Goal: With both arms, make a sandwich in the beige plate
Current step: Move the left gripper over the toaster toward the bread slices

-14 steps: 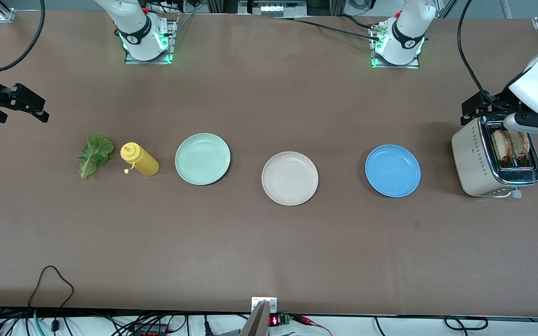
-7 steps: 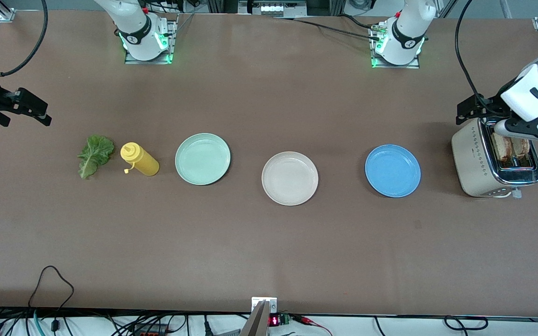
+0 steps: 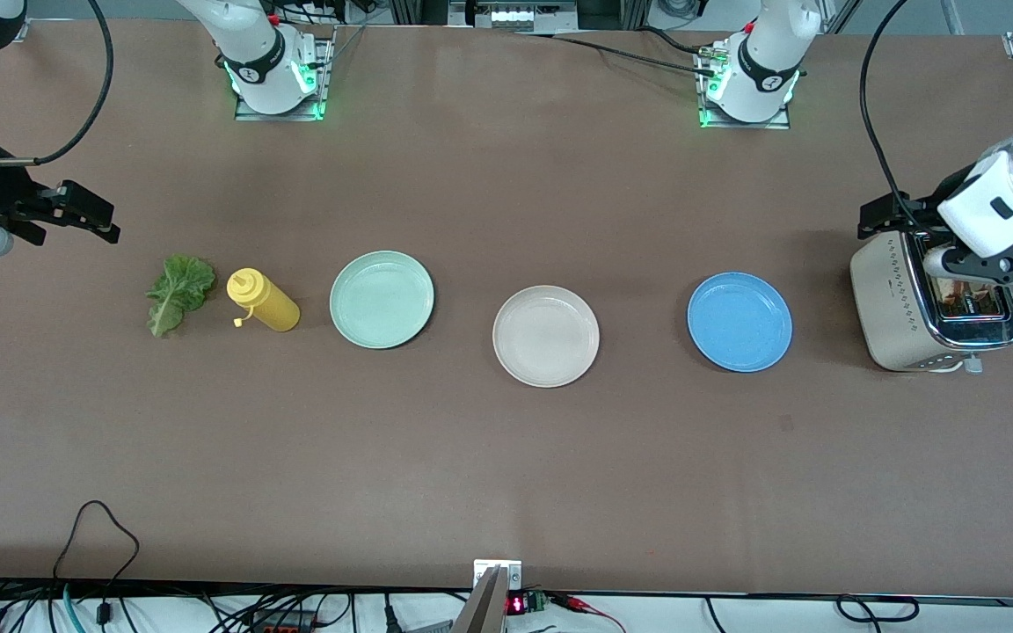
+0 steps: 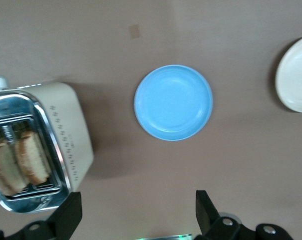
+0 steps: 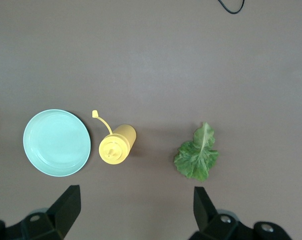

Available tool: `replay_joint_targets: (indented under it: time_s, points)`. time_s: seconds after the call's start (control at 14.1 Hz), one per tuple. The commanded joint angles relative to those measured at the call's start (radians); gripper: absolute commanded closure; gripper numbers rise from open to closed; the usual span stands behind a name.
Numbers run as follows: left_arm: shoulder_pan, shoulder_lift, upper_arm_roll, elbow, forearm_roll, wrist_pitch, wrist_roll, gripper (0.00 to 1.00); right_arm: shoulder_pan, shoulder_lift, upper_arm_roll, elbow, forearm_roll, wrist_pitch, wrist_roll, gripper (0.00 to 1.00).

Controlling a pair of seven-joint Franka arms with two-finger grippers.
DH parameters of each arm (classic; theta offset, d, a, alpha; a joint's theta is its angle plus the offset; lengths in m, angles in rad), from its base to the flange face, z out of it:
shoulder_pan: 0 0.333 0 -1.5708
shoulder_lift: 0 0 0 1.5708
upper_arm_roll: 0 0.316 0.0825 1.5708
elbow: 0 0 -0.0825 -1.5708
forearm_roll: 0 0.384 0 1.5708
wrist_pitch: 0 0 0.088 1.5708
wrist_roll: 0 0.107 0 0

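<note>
The beige plate (image 3: 546, 336) sits empty mid-table, between a mint-green plate (image 3: 382, 299) and a blue plate (image 3: 739, 321); its edge also shows in the left wrist view (image 4: 295, 75). Two bread slices (image 4: 21, 162) stand in the toaster (image 3: 898, 303) at the left arm's end; in the front view the left hand mostly hides them. A lettuce leaf (image 3: 179, 292) lies at the right arm's end and also shows in the right wrist view (image 5: 196, 156). My left gripper (image 3: 898, 215) (image 4: 138, 215) is open and empty over the toaster's edge. My right gripper (image 3: 84, 213) (image 5: 136, 212) is open and empty over bare table by the lettuce.
A yellow squeeze bottle (image 3: 262, 301) lies between the lettuce and the mint-green plate. Both arm bases (image 3: 273, 66) stand along the table's edge farthest from the front camera. Cables hang at the edge nearest it.
My left gripper has come down closer over the toaster and now covers the bread in the front view. My right gripper has moved toward the lettuce. Nothing on the table moved.
</note>
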Motion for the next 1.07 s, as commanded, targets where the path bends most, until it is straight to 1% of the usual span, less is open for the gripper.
replay_joint_targets:
  time_s: [0.0, 0.14, 0.36, 0.43, 0.57, 0.71, 0.92, 0.99]
  points:
    - [0.009, 0.045, 0.003, 0.042, 0.118, -0.025, 0.023, 0.00, -0.001, -0.011, 0.002, -0.003, 0.008, -0.031, -0.011, 0.00]
    - [0.034, 0.061, 0.003, 0.040, 0.135, 0.007, 0.081, 0.00, -0.001, -0.011, 0.002, -0.003, 0.008, -0.030, -0.012, 0.00]
    - [0.078, 0.069, 0.003, 0.019, 0.137, 0.040, 0.093, 0.00, -0.001, -0.010, 0.004, -0.003, 0.014, -0.028, -0.014, 0.00]
    - [0.087, 0.069, 0.005, -0.004, 0.140, 0.075, 0.095, 0.00, -0.001, -0.010, 0.004, -0.003, 0.014, -0.028, -0.014, 0.00]
    - [0.130, 0.068, 0.003, -0.051, 0.199, 0.171, 0.160, 0.00, -0.001, -0.010, 0.004, -0.003, 0.014, -0.028, -0.014, 0.00]
    - [0.193, 0.063, -0.004, -0.111, 0.203, 0.250, 0.188, 0.00, -0.001, -0.010, 0.004, -0.003, 0.014, -0.028, -0.014, 0.00]
    - [0.213, 0.049, -0.006, -0.202, 0.200, 0.339, 0.190, 0.00, -0.001, -0.010, 0.004, -0.005, 0.014, -0.028, -0.014, 0.00]
    - [0.241, 0.043, -0.008, -0.238, 0.200, 0.372, 0.190, 0.00, -0.001, -0.011, 0.004, -0.003, 0.014, -0.028, -0.014, 0.00]
